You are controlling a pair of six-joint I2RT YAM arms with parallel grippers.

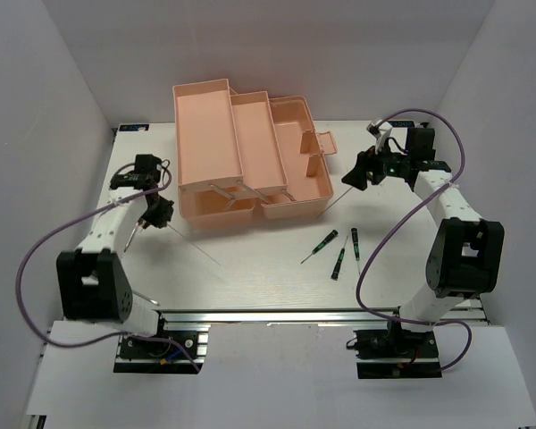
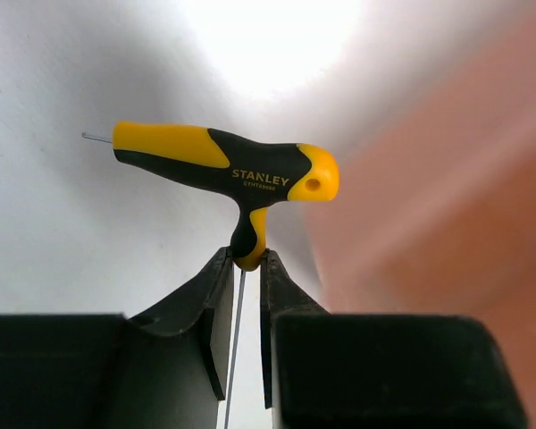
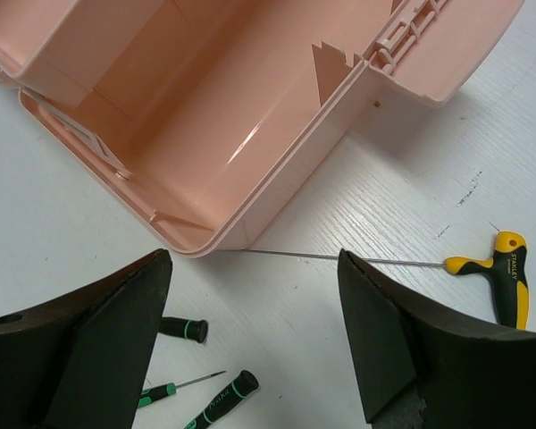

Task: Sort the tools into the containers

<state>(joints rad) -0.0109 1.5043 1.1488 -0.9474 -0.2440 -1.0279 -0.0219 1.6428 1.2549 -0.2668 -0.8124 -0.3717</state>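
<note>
While the left gripper (image 2: 246, 261) clamps a yellow-handled rod (image 2: 250, 174), the toolbox (image 1: 295, 206) sits just to its right. The right gripper (image 3: 255, 268) gapes.

Bright, even light from above. Soft shadows on tabletop (image 1: 268, 286). Glare at top of left wrist view, pink toolbox (image 2: 464, 206) blurred behind.

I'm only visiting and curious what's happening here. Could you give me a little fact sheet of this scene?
Left gripper: shut on a yellow-handled rod, just below its handle
Right gripper: open, holding nothing
Toolbox: open, no tools visible inside
Small screwdrivers: three, lying on the table
Second yellow-handled rod: on the table, tip by the toolbox
</note>
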